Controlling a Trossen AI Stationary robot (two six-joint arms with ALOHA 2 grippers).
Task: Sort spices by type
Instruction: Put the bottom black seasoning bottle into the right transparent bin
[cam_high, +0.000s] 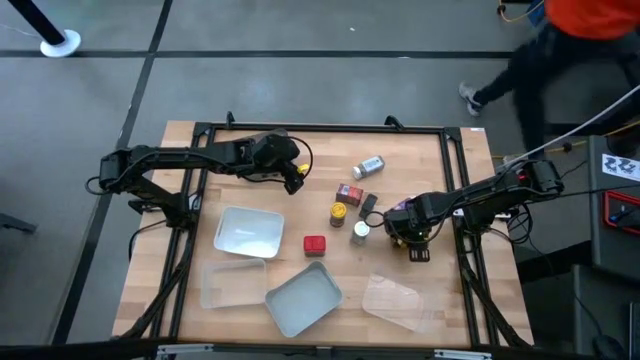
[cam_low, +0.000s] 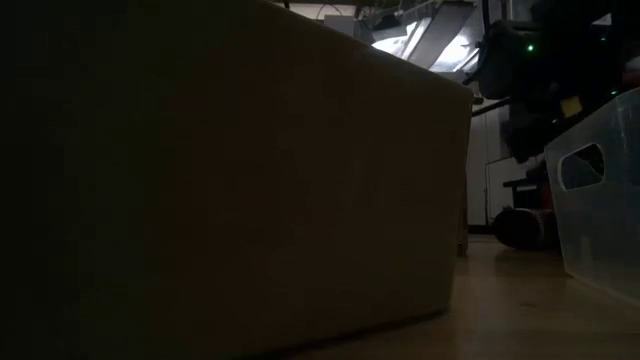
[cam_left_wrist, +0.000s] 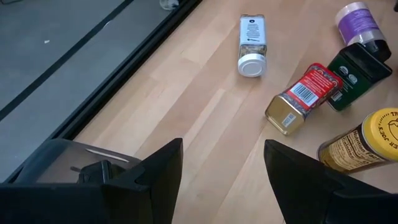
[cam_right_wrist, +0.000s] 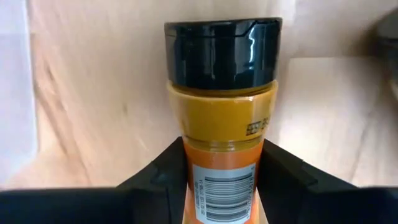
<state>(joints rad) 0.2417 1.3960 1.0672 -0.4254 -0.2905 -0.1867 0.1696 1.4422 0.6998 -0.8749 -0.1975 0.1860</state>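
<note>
Right gripper (cam_right_wrist: 221, 180) clamping onto black-lidded orange jar (cam_right_wrist: 222, 106), right of centre in high view; gripping low on body, risking tilt or slip; left gripper (cam_left_wrist: 222, 177) hanging open, empty, upper centre, near remaining spices (cam_left_wrist: 305, 96).

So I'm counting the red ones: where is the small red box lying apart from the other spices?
In the high view the small red box lies at mid-table, just right of the white tray and above the grey tray.

A wooden table (cam_high: 250, 330) framed in black rails is set on a grey floor (cam_high: 300, 80) crossed by dark lines. At the far right a person (cam_high: 560, 40) in an orange top is seen, and bright ceiling light (cam_low: 420, 35) is visible beyond.
</note>
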